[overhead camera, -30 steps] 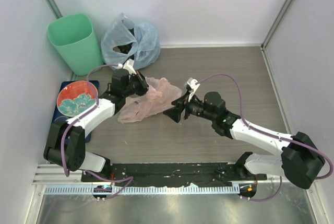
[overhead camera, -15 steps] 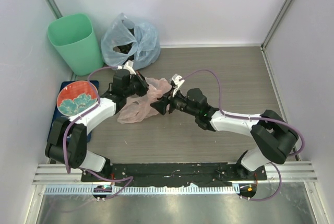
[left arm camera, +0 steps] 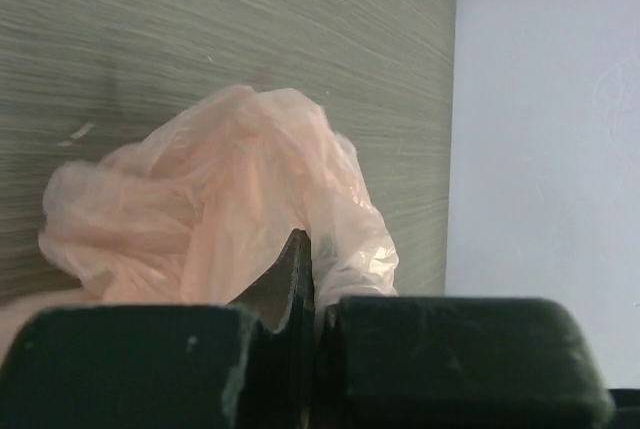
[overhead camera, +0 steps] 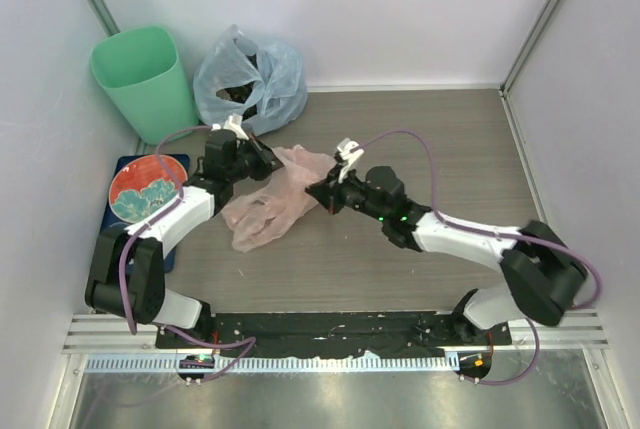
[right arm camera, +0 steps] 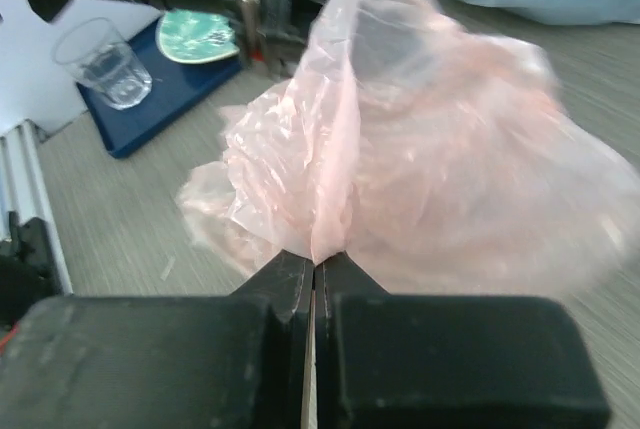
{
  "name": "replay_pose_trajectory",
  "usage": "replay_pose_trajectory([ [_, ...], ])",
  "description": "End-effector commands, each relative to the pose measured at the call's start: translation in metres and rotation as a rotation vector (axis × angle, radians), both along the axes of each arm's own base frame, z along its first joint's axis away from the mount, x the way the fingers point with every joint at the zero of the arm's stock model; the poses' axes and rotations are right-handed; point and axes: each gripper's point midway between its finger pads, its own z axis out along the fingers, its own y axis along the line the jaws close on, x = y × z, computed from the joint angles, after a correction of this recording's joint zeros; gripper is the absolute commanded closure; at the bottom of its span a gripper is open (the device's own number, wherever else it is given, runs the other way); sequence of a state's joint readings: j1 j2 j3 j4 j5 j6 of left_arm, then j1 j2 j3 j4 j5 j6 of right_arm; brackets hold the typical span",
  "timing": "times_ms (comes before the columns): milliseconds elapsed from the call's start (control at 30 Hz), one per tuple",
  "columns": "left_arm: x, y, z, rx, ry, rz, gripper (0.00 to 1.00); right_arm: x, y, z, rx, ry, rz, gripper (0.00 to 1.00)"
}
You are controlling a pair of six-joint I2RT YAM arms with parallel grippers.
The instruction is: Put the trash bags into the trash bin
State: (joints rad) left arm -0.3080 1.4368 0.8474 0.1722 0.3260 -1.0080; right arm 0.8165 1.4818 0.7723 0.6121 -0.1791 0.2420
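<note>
The pale-pink trash bag (overhead camera: 270,201) hangs crumpled above the wooden table between both arms. My left gripper (overhead camera: 262,161) is shut on the bag's upper left edge; in the left wrist view the film (left arm camera: 220,189) bunches out past the closed jaws (left arm camera: 306,259). My right gripper (overhead camera: 318,192) is shut on the bag's right edge, and a fold of pink plastic (right arm camera: 430,149) rises straight from its pinched jaws (right arm camera: 315,257). The mint-green trash bin (overhead camera: 145,77) stands upright in the far left corner, apart from both grippers.
A bulging pale-blue bag (overhead camera: 252,74) sits against the back wall beside the bin. Left of the pink bag, a blue tray (overhead camera: 122,169) carries a red patterned plate (overhead camera: 147,191); the right wrist view also shows a clear glass (right arm camera: 105,61) on it. White walls enclose three sides.
My right gripper reached left to the pink bag and shut on its right edge. The left gripper shifted slightly left with its edge, and the bag is spread out lower between them.
</note>
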Motion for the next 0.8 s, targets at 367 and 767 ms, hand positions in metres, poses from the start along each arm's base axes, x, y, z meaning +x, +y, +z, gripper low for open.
replay_pose_trajectory([
  [367,0.004,0.005,0.027,0.173,-0.228,-0.235,1.00,-0.016,-0.120,0.011,-0.279,-0.046,-0.173,0.99],
  [767,0.014,-0.078,0.021,0.357,-0.291,-0.688,0.87,-0.029,-0.117,0.073,-0.111,0.007,-0.161,0.99],
])
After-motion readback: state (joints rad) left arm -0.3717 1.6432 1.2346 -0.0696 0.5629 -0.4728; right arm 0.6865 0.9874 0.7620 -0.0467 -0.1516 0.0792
